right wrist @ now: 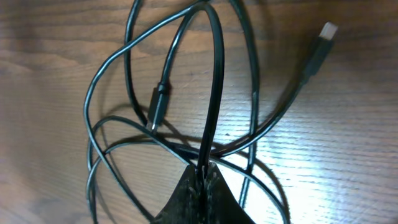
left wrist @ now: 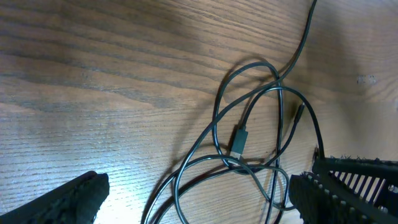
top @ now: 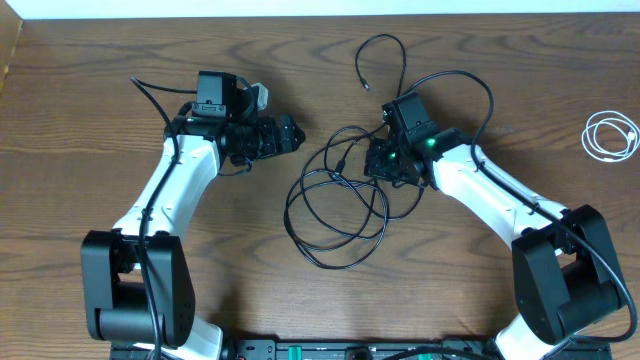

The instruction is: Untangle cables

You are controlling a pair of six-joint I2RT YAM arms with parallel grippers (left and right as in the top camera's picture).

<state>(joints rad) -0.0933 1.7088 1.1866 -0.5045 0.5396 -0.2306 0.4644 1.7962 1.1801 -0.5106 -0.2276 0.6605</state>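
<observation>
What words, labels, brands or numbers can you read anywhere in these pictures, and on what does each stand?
None: no readable text shows on the black cables, the white cord, the wooden table, the left arm or the right arm.

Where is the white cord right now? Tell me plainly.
In the overhead view the white cord lies coiled near the table's right edge, apart from the black cords tangled mid-table, which the right gripper pinches.
</observation>
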